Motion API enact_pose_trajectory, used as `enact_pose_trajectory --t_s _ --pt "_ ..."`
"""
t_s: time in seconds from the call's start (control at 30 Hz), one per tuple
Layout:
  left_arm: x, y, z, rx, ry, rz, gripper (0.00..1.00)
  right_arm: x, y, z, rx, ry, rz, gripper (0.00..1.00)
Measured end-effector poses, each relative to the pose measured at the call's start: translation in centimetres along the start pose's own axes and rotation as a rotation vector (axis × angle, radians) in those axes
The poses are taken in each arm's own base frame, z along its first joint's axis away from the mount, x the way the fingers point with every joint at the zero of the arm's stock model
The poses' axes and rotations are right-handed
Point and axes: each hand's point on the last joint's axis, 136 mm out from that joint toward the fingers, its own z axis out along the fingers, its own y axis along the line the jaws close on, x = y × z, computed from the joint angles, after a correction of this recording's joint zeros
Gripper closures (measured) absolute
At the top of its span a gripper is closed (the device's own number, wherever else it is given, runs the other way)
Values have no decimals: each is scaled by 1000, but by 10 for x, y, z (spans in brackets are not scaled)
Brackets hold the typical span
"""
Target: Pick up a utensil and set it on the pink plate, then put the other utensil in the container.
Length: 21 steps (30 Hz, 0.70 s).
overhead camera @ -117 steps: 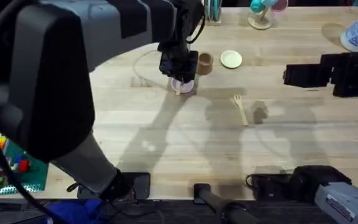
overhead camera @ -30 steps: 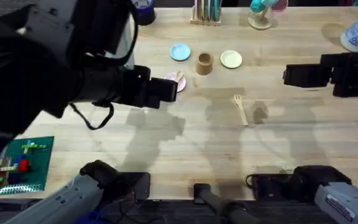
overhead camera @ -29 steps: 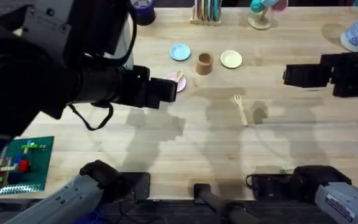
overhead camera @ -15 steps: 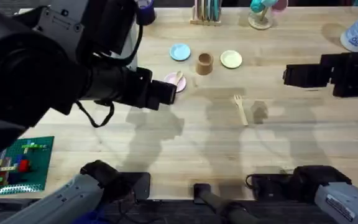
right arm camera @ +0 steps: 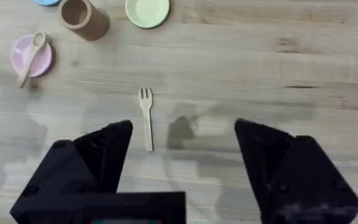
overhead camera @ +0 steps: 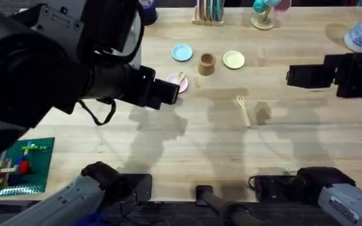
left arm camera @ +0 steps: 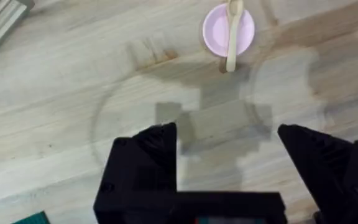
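The wooden spoon (left arm camera: pixel 232 34) lies across the pink plate (left arm camera: pixel 215 30), its handle reaching past the rim; I also see the spoon (right arm camera: pixel 30 56) on the plate (right arm camera: pixel 39 62) from the right wrist, and the plate (overhead camera: pixel 176 79) peeks out beside the left arm overhead. My left gripper (left arm camera: pixel 227 140) hangs open above bare table, drawn back from the plate. The wooden fork (overhead camera: pixel 243 109) (right arm camera: pixel 146 115) lies flat mid-table. The brown cup container (overhead camera: pixel 207 63) (right arm camera: pixel 82 17) stands upright between the small plates. My right gripper (right arm camera: pixel 182 134) is open, high above the fork.
A light blue plate (overhead camera: pixel 181 53) and a pale yellow-green plate (overhead camera: pixel 234 59) flank the cup. A dark blue tub (overhead camera: pixel 146 10) and a holder (overhead camera: pixel 208 12) stand at the back edge. A green brick plate (overhead camera: pixel 19 164) lies at the front left.
The left arm let go of the spoon on the pink plate and pulled back toward the left, rising close under the camera. The right arm and fork stayed put.
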Motion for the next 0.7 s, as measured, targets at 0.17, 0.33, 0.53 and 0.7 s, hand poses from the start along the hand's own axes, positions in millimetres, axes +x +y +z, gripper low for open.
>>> enact_pose_trajectory --t_s 0.17,0.33,0.53,0.7 --pt "-5 -1 0 5 -21 6 6 0 0 2 1 10 1 4" --pt "-5 -4 0 19 -21 21 6 0 0 2 1 10 1 4" --pt "-8 -10 -1 54 -33 69 6 0 0 2 0 10 1 4" --pt "-8 -13 -5 76 -52 94 6 1 0 2 1 12 1 5"
